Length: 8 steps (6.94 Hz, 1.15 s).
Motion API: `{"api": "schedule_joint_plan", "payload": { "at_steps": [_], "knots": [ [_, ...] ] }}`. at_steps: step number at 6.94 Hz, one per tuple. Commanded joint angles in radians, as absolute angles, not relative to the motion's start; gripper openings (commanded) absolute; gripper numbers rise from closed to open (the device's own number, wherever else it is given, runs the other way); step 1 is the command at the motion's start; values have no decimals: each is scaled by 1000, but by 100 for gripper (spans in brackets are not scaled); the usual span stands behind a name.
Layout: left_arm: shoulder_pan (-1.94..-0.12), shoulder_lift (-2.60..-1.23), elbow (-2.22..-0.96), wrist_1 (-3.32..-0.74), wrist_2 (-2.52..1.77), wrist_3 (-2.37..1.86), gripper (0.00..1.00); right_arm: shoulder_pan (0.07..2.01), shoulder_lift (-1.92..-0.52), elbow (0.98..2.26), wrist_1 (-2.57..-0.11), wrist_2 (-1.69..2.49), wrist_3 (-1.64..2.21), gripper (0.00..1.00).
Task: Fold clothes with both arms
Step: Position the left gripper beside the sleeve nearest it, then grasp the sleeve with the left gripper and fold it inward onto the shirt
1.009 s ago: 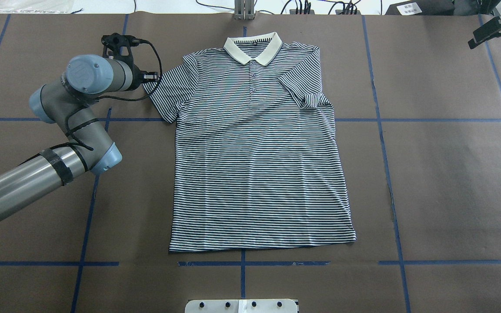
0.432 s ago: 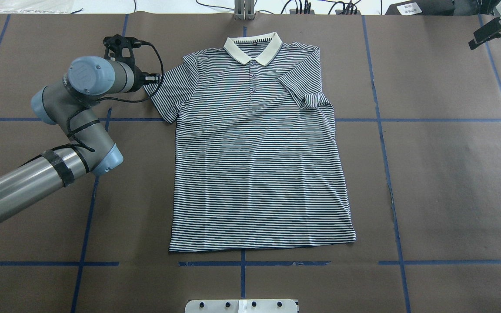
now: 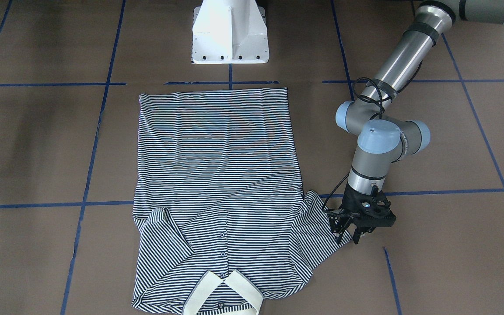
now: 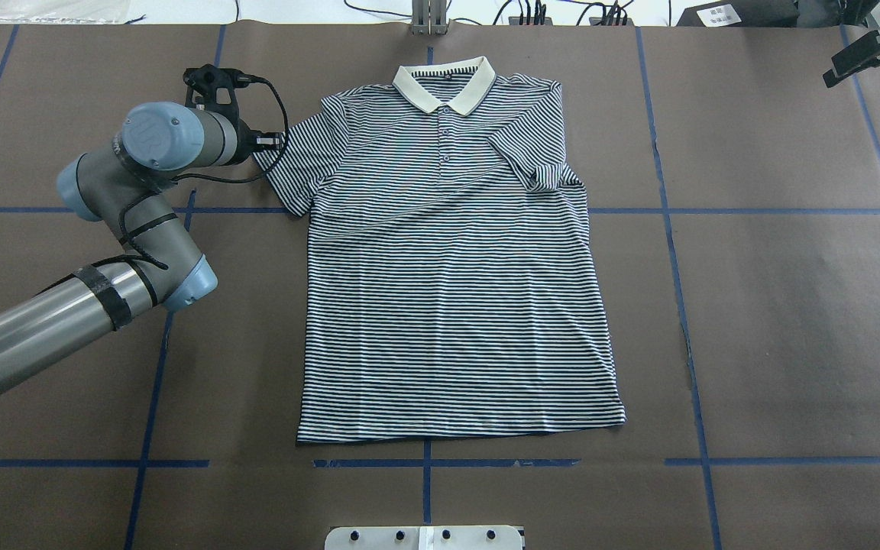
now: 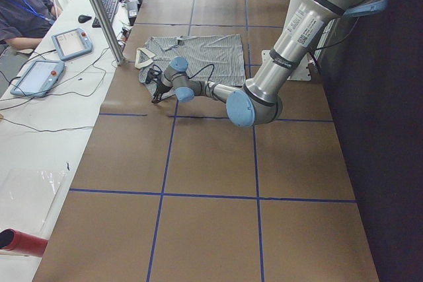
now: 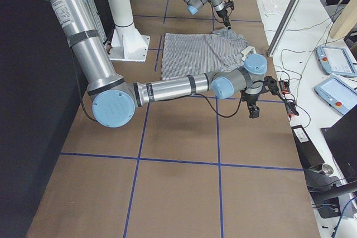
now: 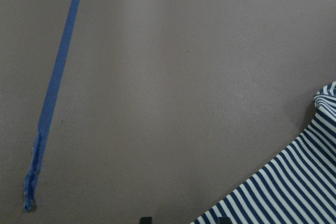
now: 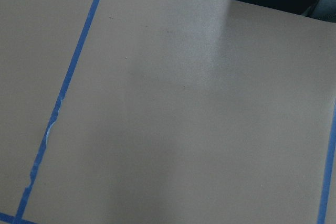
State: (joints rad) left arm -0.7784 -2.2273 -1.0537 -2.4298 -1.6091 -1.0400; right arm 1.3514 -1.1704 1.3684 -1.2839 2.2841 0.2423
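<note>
Brown paper covers the big worktop (image 4: 791,305), and lines of blue tape (image 4: 753,211) cut it into squares. The left arm (image 4: 27,336) reaches in low over the worktop and bends down at its end. The right arm (image 6: 162,90) stretches far out to the other side. A striped polo shirt (image 4: 455,290) lies flat and face up in the middle. It is just beside the left gripper (image 3: 347,236) and well apart from the right gripper (image 4: 864,55). A white base (image 3: 230,33) stands past the shirt's bottom hem, away from both grippers.

The left gripper points down at the paper. Its two fingers are spread apart and hold nothing. In the left wrist view, the striped edge of the near sleeve (image 4: 291,164) lies by one fingertip and bare paper lies by the other. The far sleeve (image 4: 535,156) is folded in over the chest, on the side of the shirt away from the left gripper. The cream collar (image 4: 444,80) sits between the two sleeves, near the left gripper but not touching it.

The right gripper hangs over bare paper near a corner of the worktop. I cannot tell if its fingers are apart or together. A person (image 5: 23,8) sits at a white desk (image 5: 39,117) past the worktop's far edge.
</note>
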Motion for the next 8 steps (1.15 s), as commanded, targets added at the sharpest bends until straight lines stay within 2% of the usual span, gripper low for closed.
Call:
{"api": "schedule_joint_plan", "payload": {
  "at_steps": [1,2,5,8],
  "knots": [
    [-776,-2227,-1052,-2443,-1608,-1040,26,1351,-1170,1368,-1284,2283,244,100],
    [-773,-2227,-1052,-2454,-1611,-1040,0,1351,-1170,1368,-1284,2284,244,100],
    [-772,-2255,-1092,-2421,-1626,-1040,0,1351,-1170,1368,-1284,2284,245,100],
    [-756,-2461,-1143,-2029,-1625,-1165,0,1351,-1169,1370,-1284,2283,248,100]
  ]
}}
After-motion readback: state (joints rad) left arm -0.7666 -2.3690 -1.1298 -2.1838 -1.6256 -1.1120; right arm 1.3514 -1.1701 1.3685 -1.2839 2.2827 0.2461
